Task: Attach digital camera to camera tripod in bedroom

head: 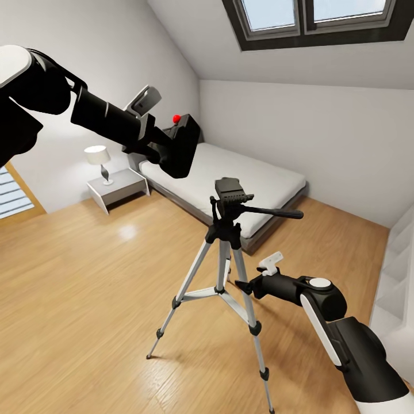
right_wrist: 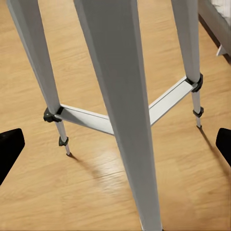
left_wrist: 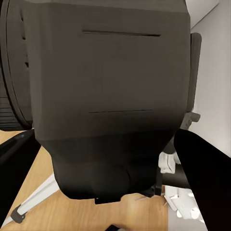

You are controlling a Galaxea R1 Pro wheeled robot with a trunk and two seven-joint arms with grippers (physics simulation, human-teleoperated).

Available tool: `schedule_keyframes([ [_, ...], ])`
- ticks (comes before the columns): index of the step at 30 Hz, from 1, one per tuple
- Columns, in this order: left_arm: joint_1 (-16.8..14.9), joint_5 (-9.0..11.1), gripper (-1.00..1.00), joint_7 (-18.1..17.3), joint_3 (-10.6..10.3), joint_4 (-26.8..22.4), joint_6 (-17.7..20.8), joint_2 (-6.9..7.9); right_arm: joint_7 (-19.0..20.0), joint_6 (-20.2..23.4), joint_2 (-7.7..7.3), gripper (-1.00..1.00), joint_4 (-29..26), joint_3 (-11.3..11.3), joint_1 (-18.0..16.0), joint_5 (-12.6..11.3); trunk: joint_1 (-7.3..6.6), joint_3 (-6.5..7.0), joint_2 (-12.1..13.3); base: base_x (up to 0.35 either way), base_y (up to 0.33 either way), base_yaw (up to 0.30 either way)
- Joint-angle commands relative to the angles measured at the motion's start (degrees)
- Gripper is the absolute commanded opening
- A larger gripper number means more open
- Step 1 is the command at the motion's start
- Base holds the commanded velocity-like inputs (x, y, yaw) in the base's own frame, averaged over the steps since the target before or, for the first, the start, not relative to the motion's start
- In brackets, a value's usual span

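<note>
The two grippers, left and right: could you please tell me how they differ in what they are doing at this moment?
The left gripper is raised high and shut on the camera, up beside the tripod head; the right gripper is low, beside the legs. The right gripper is open and holds nothing, its fingertips spread wide before a leg. Both point toward the tripod.

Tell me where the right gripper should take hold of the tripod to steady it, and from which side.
Probably grip the near silver leg of the camera tripod above its black joint, coming from the robot's right. The right gripper already sits open beside it, the leg is slim and straight, and this stays below the head, where the digital camera must go.
</note>
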Motion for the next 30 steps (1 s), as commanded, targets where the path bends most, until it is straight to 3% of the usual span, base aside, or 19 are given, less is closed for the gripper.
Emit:
schedule_keyframes([
  [1,-0.12,0.49,-1.0,0.4,-0.11,-0.02,0.0,-0.01,-0.14,0.19,-0.03,1.0,-0.04,0.02,-0.07,-0.31,0.03,-0.12,-0.12,0.0,0.0,0.0],
  [19,-0.12,0.49,-1.0,0.35,0.04,-0.02,0.0,-0.41,-0.16,-7.02,0.11,1.0,0.03,-0.29,1.64,-0.45,0.03,-0.12,-0.12,0.0,0.0,0.0],
  [30,-0.58,0.49,-1.0,0.31,0.03,0.15,0.0,-2.31,-0.23,-7.75,0.31,1.0,0.09,-0.09,2.85,-0.48,0.03,-0.12,-0.12,0.0,0.0,0.0],
])
